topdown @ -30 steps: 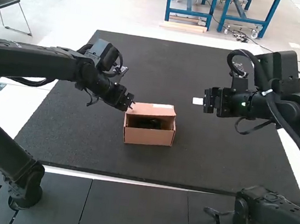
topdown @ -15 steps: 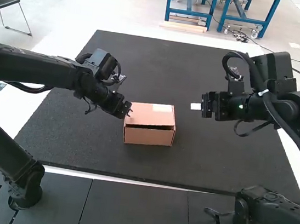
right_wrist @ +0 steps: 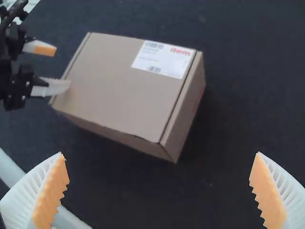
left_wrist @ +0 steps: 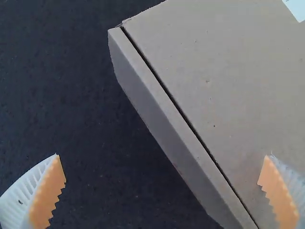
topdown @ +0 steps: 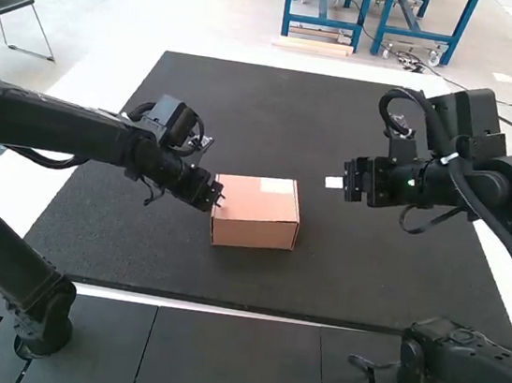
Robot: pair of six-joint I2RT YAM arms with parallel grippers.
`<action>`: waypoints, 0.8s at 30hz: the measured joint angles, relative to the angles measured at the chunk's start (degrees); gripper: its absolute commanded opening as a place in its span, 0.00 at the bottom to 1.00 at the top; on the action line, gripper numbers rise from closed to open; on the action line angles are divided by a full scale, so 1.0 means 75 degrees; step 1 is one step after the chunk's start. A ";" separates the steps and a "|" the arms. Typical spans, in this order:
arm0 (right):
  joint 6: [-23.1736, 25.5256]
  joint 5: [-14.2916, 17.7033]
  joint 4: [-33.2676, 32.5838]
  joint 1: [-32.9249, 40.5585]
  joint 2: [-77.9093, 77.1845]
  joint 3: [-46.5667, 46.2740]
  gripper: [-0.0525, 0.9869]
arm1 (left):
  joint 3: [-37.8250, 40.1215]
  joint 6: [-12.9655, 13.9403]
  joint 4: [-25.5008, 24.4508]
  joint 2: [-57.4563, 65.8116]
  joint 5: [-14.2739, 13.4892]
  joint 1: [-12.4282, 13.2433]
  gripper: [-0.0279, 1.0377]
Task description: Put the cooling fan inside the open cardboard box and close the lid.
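The cardboard box [topdown: 255,212] sits in the middle of the black mat [topdown: 120,221] with its lid flat down, so the fan is hidden. My left gripper [topdown: 213,193] is open at the box's left top edge, one finger over the lid [left_wrist: 228,86] and the other beyond the box's side, above the mat. It appears in the right wrist view as the left gripper [right_wrist: 47,67] at the corner of the box [right_wrist: 124,90]. My right gripper [topdown: 342,181] hangs open in the air to the right of the box, holding nothing.
A white label [right_wrist: 162,52] is stuck on the lid near its right end. Bare mat surrounds the box on all sides. The white table edge [topdown: 11,188] lies left of the mat, and the arm bases stand at the front.
The box lid has gone from raised to flat shut. My left gripper came down and slightly toward me along the box's left edge. The right gripper stayed almost where it was.
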 measured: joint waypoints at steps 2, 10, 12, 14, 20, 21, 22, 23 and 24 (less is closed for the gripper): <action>0.0000 0.0000 0.0000 0.0000 0.0000 -0.0003 0.88 | -0.0055 0.0000 0.0090 0.0000 -0.0052 -0.0047 0.93; 0.0000 -0.0003 0.0000 0.0000 0.0000 0.0000 0.88 | -0.0087 -0.0003 0.0000 -0.0050 -0.0195 -0.0125 0.93; 0.0000 0.0000 -0.0023 0.0000 0.0012 0.0044 0.88 | -0.0020 0.0006 -0.0309 -0.0146 -0.0210 -0.0128 0.93; 0.0000 -0.0003 -0.0017 0.0000 0.0015 0.0140 0.88 | 0.0055 0.0087 -0.0697 -0.0297 -0.0256 -0.0125 0.93; 0.0000 0.0064 0.0356 -0.0003 0.0015 0.0306 0.90 | 0.0318 0.0291 -0.1309 -0.1224 -0.0376 0.0076 0.93; 0.0003 0.0134 0.0458 -0.0003 0.0015 0.0321 0.91 | 0.0423 0.0321 -0.1303 -0.1416 -0.0382 0.0122 0.93; 0.0000 0.0210 0.0603 -0.0003 0.0015 0.0323 0.91 | 0.0536 0.0347 -0.1288 -0.1614 -0.0391 0.0163 0.93; 0.0003 0.0283 0.0752 -0.0003 0.0015 0.0323 0.91 | 0.0632 0.0356 -0.1253 -0.1824 -0.0396 0.0192 0.93; 0.0003 0.0353 0.0857 -0.0003 0.0015 0.0323 0.92 | 0.0702 0.0379 -0.1207 -0.2069 -0.0399 0.0221 0.93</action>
